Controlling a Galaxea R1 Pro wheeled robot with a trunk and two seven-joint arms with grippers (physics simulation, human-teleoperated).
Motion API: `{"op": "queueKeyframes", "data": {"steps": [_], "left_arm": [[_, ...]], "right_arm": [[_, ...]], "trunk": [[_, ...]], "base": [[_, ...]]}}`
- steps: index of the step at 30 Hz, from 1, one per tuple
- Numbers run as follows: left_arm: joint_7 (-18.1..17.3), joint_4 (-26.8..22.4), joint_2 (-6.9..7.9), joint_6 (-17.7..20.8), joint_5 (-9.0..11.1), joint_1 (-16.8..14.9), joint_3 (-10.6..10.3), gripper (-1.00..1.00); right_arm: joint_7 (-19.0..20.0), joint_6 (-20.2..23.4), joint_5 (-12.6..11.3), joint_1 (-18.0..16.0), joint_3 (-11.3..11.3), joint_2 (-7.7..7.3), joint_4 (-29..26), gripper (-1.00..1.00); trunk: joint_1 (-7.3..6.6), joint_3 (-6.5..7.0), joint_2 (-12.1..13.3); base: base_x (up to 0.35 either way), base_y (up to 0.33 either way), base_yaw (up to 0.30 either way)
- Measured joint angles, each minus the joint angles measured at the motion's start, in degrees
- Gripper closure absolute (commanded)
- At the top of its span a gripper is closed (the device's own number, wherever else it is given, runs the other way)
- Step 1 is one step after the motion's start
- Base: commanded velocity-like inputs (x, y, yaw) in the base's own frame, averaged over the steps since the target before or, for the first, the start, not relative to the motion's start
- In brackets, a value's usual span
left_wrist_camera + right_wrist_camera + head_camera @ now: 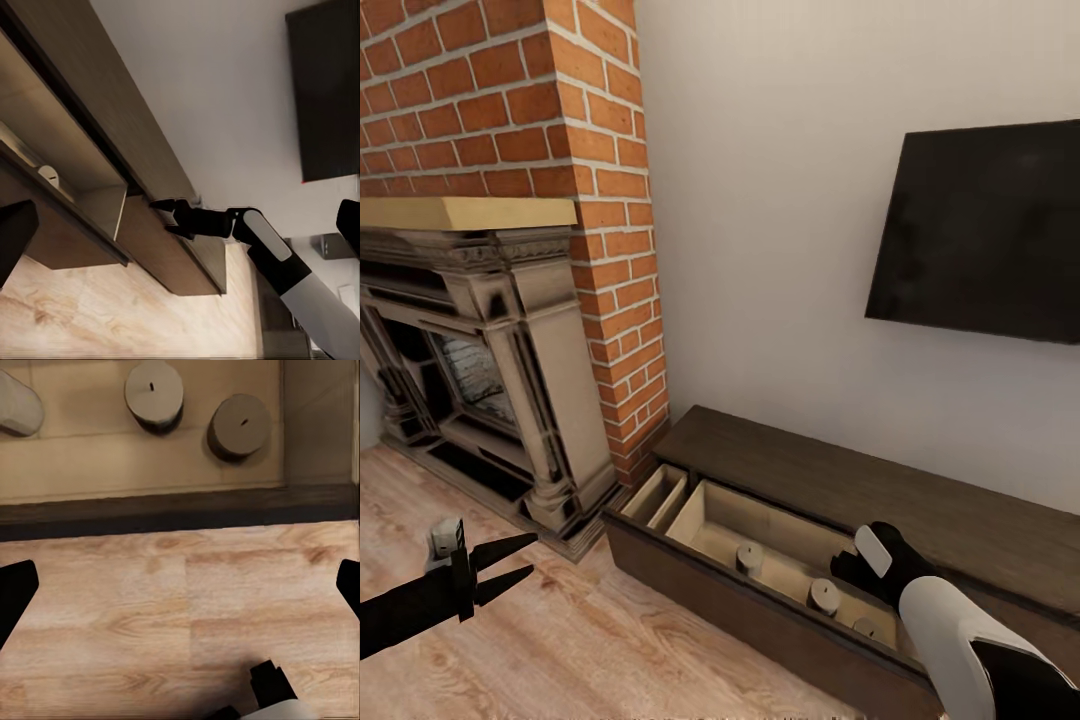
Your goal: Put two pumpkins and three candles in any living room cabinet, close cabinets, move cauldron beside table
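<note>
While the left gripper (518, 562) hangs over the plank floor (560, 640) in front of the stone fireplace (490, 380), its two black fingers (505, 547) are spread and hold nothing. Just beyond it, at the foot of the brick chimney (610, 250), begins the cabinet (880, 490), a long low dark unit under the wall TV (980, 230). Its left drawer (740, 600) is pulled out over the floor, showing pale wood inside.

Three candles lie in that drawer: the first candle (749, 557) near the middle, the second candle (823, 596) toward the right end, and the third candle (866, 628) at the right end, partly hidden by the drawer's front. In the right wrist view all three stand upright. The right gripper (852, 560) hovers over the drawer's right end above them; its fingers are apart.

By my judgement the candles are light, stiff and somewhat waxy-smooth, best pinched across the round side near mid-height. The drawer should slide on a firm, level push against its front edge near the middle, so it does not skew.
</note>
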Motion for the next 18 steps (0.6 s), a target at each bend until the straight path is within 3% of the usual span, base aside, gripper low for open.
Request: {"op": "queueKeyframes", "data": {"steps": [7, 18], "left_arm": [[0.00, 0.05, 0.00, 0.00, 0.01, 0.00, -0.02, -1.00], [-0.04, 0.04, 0.00, 0.00, 0.05, 0.02, 0.00, -1.00]], "right_arm": [[0.08, 0.00, 0.00, 0.00, 0.00, 0.04, 0.00, -1.00], [0.25, -0.01, -0.01, 0.00, 0.04, 0.05, 0.00, -1.00]], "trunk": [[-1.55, 1.75, 2.80], [-3.97, 4.51, 7.22]], "base": [[-0.098, 0.103, -0.205], [-0.005, 0.008, -0.210]]}}
